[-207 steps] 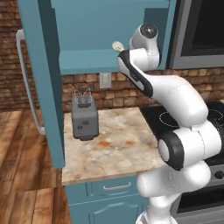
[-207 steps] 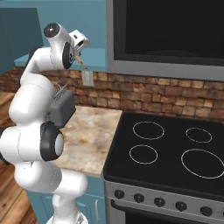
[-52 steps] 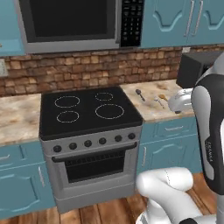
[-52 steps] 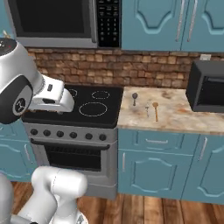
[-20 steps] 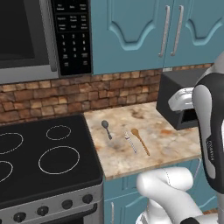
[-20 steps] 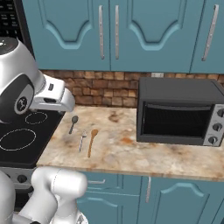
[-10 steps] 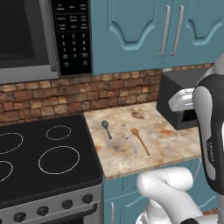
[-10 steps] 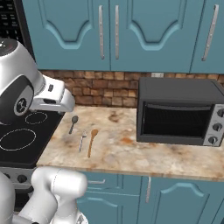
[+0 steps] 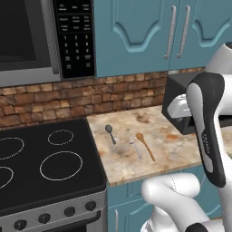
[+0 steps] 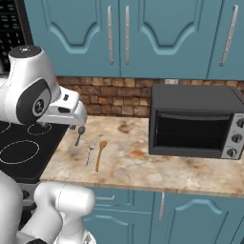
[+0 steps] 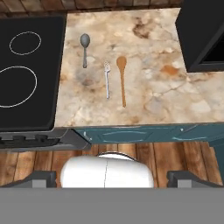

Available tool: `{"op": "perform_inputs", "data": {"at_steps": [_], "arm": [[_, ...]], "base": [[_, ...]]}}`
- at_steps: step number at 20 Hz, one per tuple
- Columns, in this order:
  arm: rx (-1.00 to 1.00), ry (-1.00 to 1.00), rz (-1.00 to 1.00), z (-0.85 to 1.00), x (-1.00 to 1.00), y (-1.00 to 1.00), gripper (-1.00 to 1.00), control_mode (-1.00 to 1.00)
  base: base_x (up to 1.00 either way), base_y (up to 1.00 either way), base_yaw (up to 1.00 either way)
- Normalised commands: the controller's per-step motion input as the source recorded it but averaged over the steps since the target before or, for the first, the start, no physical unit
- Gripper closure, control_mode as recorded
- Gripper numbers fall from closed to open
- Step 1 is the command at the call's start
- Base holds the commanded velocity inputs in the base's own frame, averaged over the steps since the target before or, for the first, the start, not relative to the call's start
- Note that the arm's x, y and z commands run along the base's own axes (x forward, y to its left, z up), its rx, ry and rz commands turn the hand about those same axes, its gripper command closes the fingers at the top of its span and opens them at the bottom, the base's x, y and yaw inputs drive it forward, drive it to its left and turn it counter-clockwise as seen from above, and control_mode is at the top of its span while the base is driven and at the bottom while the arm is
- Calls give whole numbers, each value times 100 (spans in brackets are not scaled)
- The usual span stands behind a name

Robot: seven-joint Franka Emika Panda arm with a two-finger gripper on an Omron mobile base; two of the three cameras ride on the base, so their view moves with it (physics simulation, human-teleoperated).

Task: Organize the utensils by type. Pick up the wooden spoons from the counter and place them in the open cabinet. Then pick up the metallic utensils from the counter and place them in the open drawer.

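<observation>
Step in hand: judged to be the approach to the orange-brown wooden spoon point(image 11: 122, 81), the 1 wooden piece on this stretch of counter point(image 11: 153, 100)
Spoon position: flat on the stone, bowl toward the brick wall, handle toward the counter's front edge; just beside the thin silver utensil point(image 11: 106, 79), apart from it
Other metal piece: dark-grey spoon point(image 11: 85, 48) lies nearer the stovetop point(image 11: 26, 70), apart from the other 2
Gripper: held high above the counter, looking down; jaws fully apart, nothing held
Advice: descend over mid-handle, fingers straddling the handle crosswise; keep the inner finger out of the silver utensil's lane, as the gap is narrow
Risk: a flat slim handle on stone may skid when pinched
Obstruction: toaster oven point(image 10: 195, 121) stands well clear to the right
Writing: microwave keypad point(image 9: 74, 38) carries markings, too small to read; no brand legible
</observation>
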Motion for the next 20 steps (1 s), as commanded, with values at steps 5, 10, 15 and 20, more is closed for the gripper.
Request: {"op": "perform_inputs", "data": {"at_steps": [5,10,15,20], "arm": [[0,2,0,-70,25,0,-100,-100],[0,1,0,-67,28,0,-100,-100],[0,7,0,-62,49,1,-100,-100],[-1,6,0,-67,65,1,-100,-100]], "base": [[0,0,0],[0,0,0],[0,0,0],[0,0,0]]}}
